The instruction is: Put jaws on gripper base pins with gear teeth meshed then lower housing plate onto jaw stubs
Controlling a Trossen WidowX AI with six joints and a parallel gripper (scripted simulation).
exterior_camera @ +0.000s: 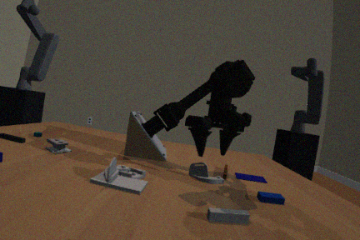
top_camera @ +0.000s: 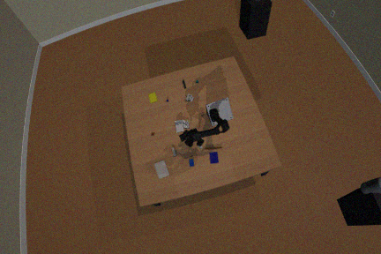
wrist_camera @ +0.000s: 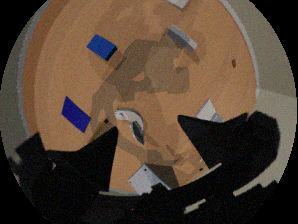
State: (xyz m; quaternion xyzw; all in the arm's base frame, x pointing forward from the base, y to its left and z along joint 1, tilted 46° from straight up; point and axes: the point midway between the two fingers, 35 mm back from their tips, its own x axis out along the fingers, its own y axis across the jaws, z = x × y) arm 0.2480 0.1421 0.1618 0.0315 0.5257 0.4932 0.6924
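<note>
My gripper (exterior_camera: 212, 155) (wrist_camera: 148, 124) is open and empty, pointing down above the table. A curved grey jaw (exterior_camera: 213, 179) (wrist_camera: 136, 118) lies on the table below the fingers, a clear gap beneath the tips. To the left in the exterior view, a pale flat plate (exterior_camera: 125, 183) (top_camera: 179, 129) has a thin piece standing up on it and pale ring-like parts close behind. Farther back is a small stacked pale part (exterior_camera: 58, 150) (top_camera: 190, 98). I cannot tell for sure which of these are the gripper base, second jaw and housing plate, nor whether any teeth mesh.
A grey block (exterior_camera: 228, 217) (wrist_camera: 181, 38), a blue block (exterior_camera: 271, 197) (wrist_camera: 102, 47) and a dark blue sheet (exterior_camera: 251, 177) (wrist_camera: 76, 114) lie around the jaw. A brown upright piece (exterior_camera: 226, 172) is close beside it. A large tilted white panel (exterior_camera: 142, 141) stands by the arm.
</note>
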